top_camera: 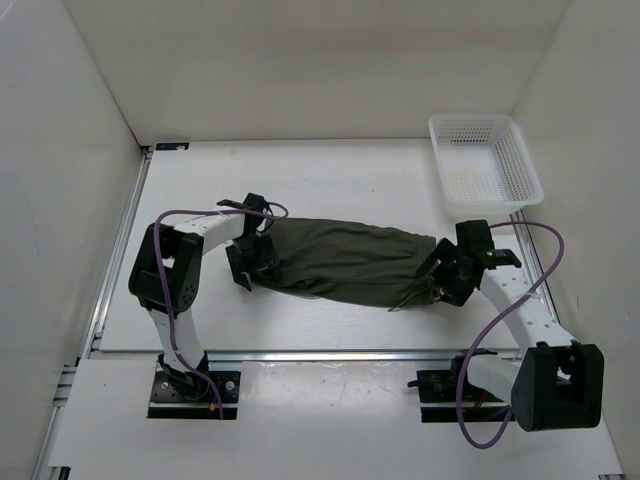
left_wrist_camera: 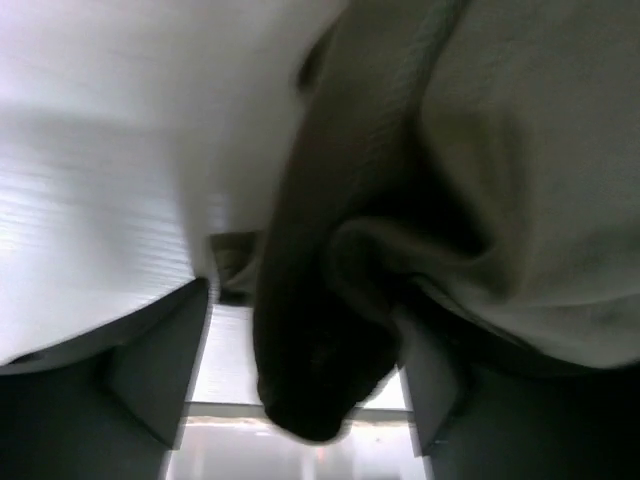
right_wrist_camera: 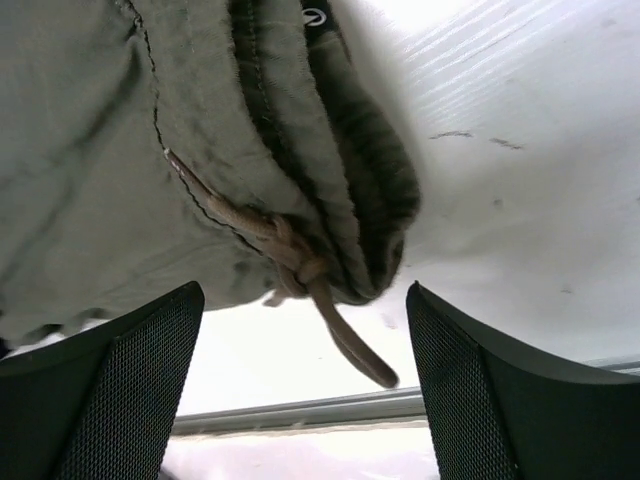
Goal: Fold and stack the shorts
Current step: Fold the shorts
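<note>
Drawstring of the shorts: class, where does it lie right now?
In the right wrist view the drawstring lies knotted at the waistband end of the shorts, inside the open right claw; seen from above, that is the garment's right end.

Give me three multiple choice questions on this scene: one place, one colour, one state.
1. Where is the white basket?
A. far right corner of the table
B. between the arm bases
C. by the left wall
2. What colour are the shorts?
A. red
B. dark olive green
C. blue
3. How is the right gripper?
A. shut on fabric
B. open
C. out of view
Answers: A, the top view shows it far right; B, the fabric looks olive in every view; B, its fingers stand wide apart, the drawstring untouched between them.
</note>
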